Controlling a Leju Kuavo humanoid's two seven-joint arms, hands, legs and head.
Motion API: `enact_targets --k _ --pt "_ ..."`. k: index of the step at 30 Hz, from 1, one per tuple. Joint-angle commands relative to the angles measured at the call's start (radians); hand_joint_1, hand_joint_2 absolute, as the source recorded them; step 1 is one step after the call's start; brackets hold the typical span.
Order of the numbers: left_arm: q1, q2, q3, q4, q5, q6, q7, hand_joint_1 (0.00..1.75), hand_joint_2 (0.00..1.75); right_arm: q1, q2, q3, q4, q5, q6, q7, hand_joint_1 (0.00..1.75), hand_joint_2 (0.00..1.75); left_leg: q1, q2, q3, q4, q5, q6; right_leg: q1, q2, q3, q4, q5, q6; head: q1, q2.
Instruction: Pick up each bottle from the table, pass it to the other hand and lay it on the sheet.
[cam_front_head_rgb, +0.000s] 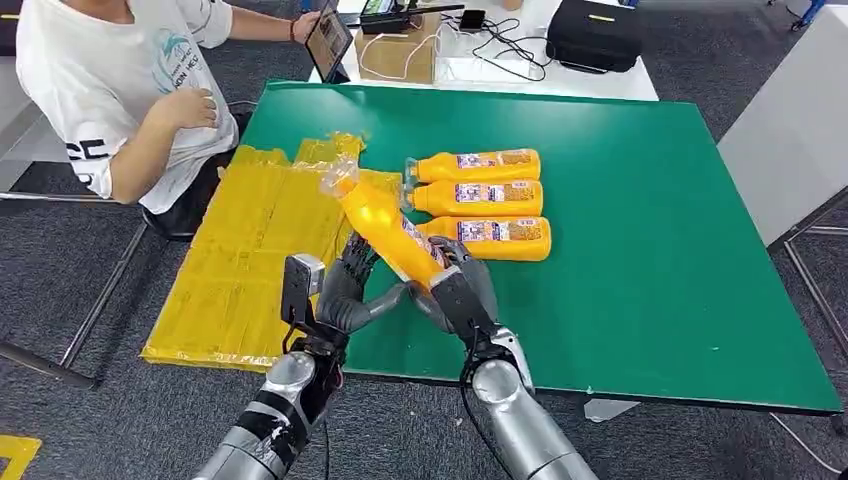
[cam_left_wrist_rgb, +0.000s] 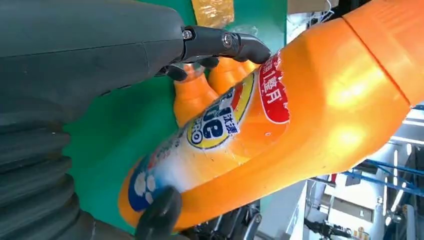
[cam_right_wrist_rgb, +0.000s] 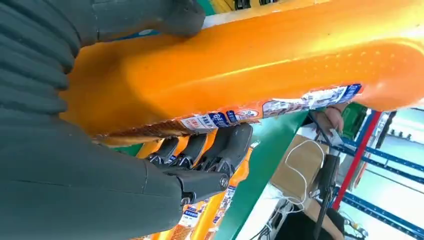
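An orange bottle (cam_front_head_rgb: 385, 225) with a clear cap is tilted above the table's front edge, cap towards the yellow sheet (cam_front_head_rgb: 250, 260). My right hand (cam_front_head_rgb: 462, 290) grips its lower end; the right wrist view shows the bottle (cam_right_wrist_rgb: 260, 55) between thumb and fingers (cam_right_wrist_rgb: 220, 150). My left hand (cam_front_head_rgb: 345, 290) is spread beside it, with the bottle (cam_left_wrist_rgb: 310, 115) between its thumb (cam_left_wrist_rgb: 240, 42) and a fingertip (cam_left_wrist_rgb: 160, 215) that touches the bottle. Three more orange bottles (cam_front_head_rgb: 480, 197) lie side by side on the green table (cam_front_head_rgb: 640, 230).
A person (cam_front_head_rgb: 120, 90) in a white shirt sits at the far left beside the sheet, holding a tablet (cam_front_head_rgb: 328, 40). Behind the green table stand a cardboard box (cam_front_head_rgb: 400, 55) with cables and a black bag (cam_front_head_rgb: 595, 32). The sheet overhangs the table's left edge.
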Motion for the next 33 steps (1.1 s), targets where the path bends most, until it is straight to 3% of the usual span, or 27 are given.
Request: enact_targets --k 1,33 --pt "-0.043 0.031 -0.036 0.033 0.007 -0.004 0.007 0.00 1.75 -0.055 -0.002 0.028 0.085 -0.006 0.006 -0.003 1.75 1.75 0.002 0.001 0.006 0.000 -0.003 -0.002 0.002 0.000 0.006 0.000 -0.002 -0.002 0.000 0.000" --pt "-0.080 0.017 -0.054 0.091 0.036 0.002 0.006 0.00 1.75 -0.027 0.050 0.138 0.144 -0.028 0.068 -0.027 1.75 1.75 0.001 0.000 0.003 0.000 -0.001 -0.001 0.001 0.000 0.003 -0.001 -0.001 -0.002 0.000 0.000"
